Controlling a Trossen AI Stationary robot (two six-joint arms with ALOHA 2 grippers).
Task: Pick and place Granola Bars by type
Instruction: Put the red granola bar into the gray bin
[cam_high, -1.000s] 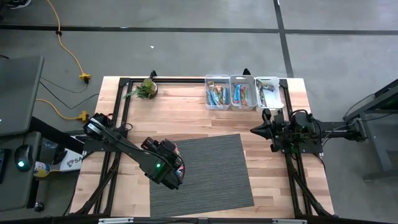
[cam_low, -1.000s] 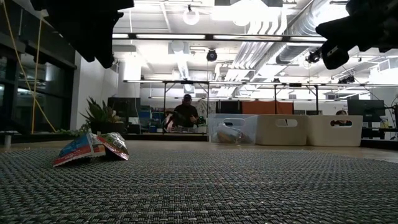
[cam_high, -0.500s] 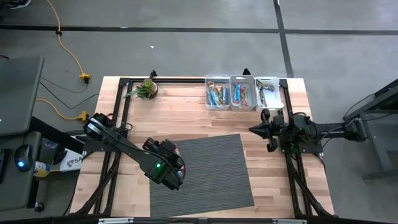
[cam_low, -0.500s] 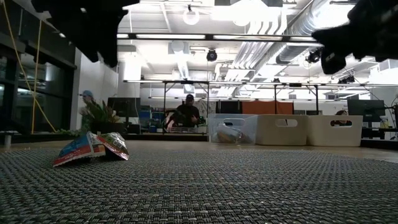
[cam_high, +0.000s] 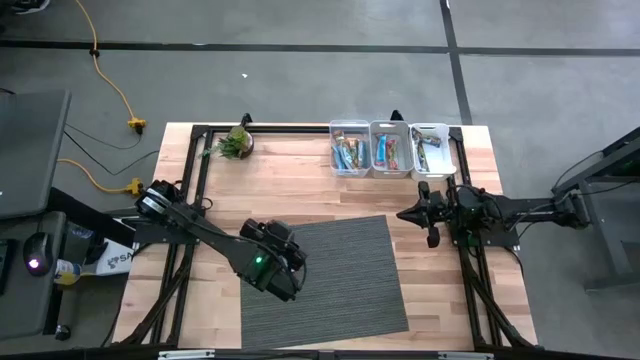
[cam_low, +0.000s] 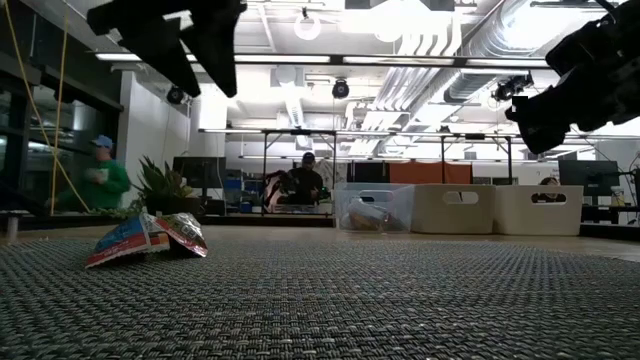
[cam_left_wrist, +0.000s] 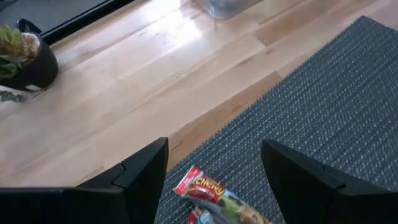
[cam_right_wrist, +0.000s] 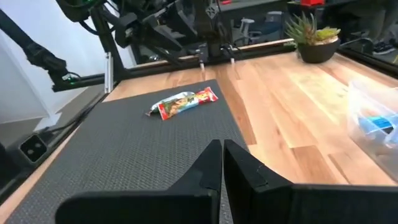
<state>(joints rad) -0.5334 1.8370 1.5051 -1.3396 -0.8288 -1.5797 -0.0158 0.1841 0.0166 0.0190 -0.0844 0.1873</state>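
Note:
Two granola bars, one in a red and green wrapper, lie on the grey mat (cam_high: 350, 270), near the mat's far left corner. They also show in the low view as granola bars (cam_low: 146, 238) and in the right wrist view as granola bars (cam_right_wrist: 184, 102). In the high view my left arm hides them. My left gripper (cam_left_wrist: 214, 177) hangs open above them, one finger on either side, clear of them. More bars lie in three bins (cam_high: 390, 150). My right gripper (cam_right_wrist: 221, 163) is shut and holds nothing, in the air by the mat's right edge.
A small potted plant (cam_high: 238, 142) stands at the table's far left. The three bins stand in a row at the far edge, right of the middle. Bare wood (cam_high: 290, 190) lies between mat and bins. People show in the room beyond the table.
My left gripper has turned at the wrist above the bars and stays open. My right gripper has sunk a little and stays shut. The bars have kept their place. A person has walked into the background at the left.

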